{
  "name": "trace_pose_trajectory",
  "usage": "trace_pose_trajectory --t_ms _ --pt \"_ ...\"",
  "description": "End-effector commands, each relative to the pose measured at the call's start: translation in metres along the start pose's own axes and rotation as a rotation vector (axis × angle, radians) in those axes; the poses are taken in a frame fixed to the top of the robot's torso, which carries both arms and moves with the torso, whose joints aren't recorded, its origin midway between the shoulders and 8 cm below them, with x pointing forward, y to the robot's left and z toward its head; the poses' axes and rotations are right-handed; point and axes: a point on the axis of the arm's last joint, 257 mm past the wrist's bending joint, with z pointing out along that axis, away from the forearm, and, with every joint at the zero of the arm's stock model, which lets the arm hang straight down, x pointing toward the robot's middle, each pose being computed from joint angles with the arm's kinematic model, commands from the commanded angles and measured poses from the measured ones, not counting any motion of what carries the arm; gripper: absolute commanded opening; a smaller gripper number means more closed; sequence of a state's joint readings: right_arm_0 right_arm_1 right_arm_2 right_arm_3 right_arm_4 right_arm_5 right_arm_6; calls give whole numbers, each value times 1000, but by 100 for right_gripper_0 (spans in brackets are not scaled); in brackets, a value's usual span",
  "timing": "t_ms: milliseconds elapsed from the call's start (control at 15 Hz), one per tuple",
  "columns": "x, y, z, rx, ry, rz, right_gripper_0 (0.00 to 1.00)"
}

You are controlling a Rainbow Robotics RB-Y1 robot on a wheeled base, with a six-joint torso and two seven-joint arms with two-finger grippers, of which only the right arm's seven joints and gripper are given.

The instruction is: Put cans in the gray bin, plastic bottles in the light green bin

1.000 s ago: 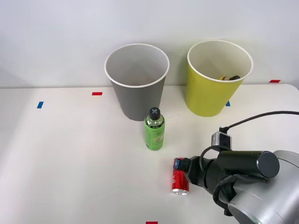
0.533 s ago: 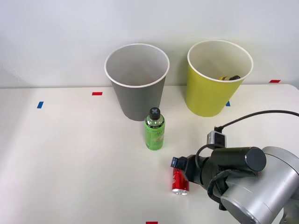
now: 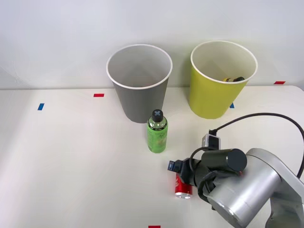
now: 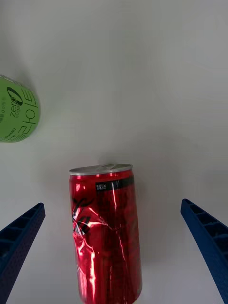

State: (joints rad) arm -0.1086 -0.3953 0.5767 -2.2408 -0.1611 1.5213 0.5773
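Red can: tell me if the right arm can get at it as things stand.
Probably yes. The red can lies on its side between the open right gripper's fingers, nothing between them; the green bottle stands off to one side.

In the wrist view, the green bottle carries a light green label with dark green print: Korean characters reading roughly "사이", and beside them smaller Latin script that reads "zero sugar". The red can bears a black band with a small block of white print, too fine to make out, and part of a white and black design on its dented side. In the front view, nothing on either can be read.
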Motion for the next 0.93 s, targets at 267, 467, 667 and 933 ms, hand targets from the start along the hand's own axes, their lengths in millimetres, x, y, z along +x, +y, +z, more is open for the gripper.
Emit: trace_pose_trajectory --t_ms 267,467,667,933 --pt "-5 -2 6 20 -14 -9 100" --pt "-6 -4 7 24 -14 -15 100" --pt "-3 -9 11 37 -4 -18 100" --pt "-1 -9 16 45 4 -24 100"
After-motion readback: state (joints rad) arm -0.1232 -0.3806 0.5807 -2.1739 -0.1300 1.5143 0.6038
